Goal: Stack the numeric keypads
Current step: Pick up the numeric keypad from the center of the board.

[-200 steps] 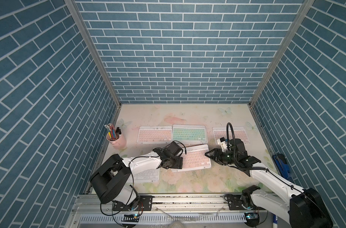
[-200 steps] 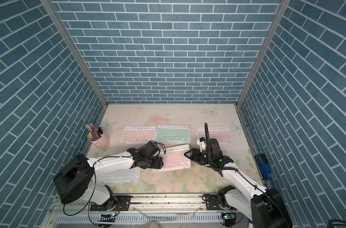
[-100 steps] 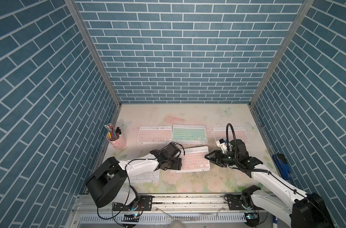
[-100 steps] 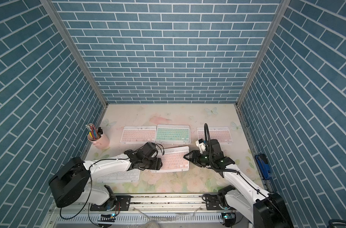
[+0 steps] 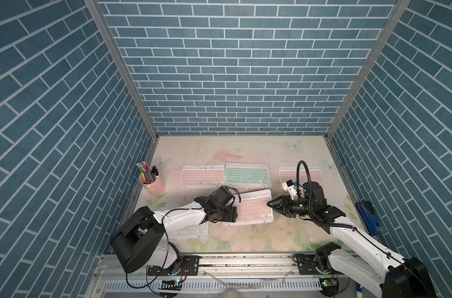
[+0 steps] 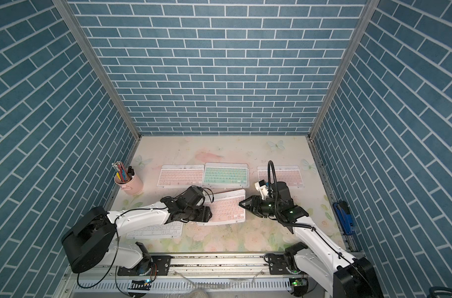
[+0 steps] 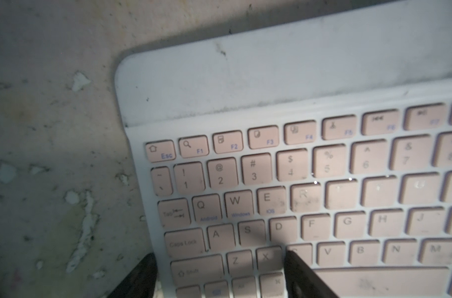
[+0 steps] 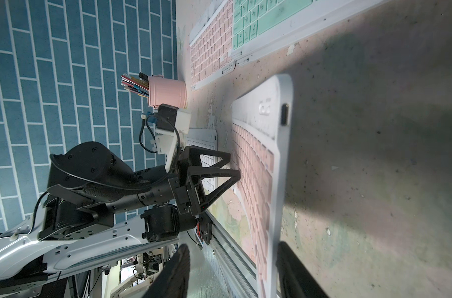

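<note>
The middle pink keypad [image 5: 253, 210] is seen held askew and tilted, near the front, with its right end turned toward the back. Its left edge is pinched by the left gripper [image 5: 232, 215]. In the left wrist view one of the fingers [image 7: 302, 273] is pressed on the keys by the X key, and the other is seen off the keypad's edge. The right gripper [image 5: 270, 205] is held at the keypad's right edge. Its fingers [image 8: 297, 271] are spread, with that edge between them. The keypad's right end is raised off the surface.

Behind it, a row is formed by the left pink keypad [image 5: 201, 175], the green keypad [image 5: 247, 175] just beside it, and the right pink keypad [image 5: 311, 175], set apart. The white keypad [image 5: 191, 230] is partly hidden under the left arm. A pink cup [image 5: 152, 182] of pens is placed at the left wall.
</note>
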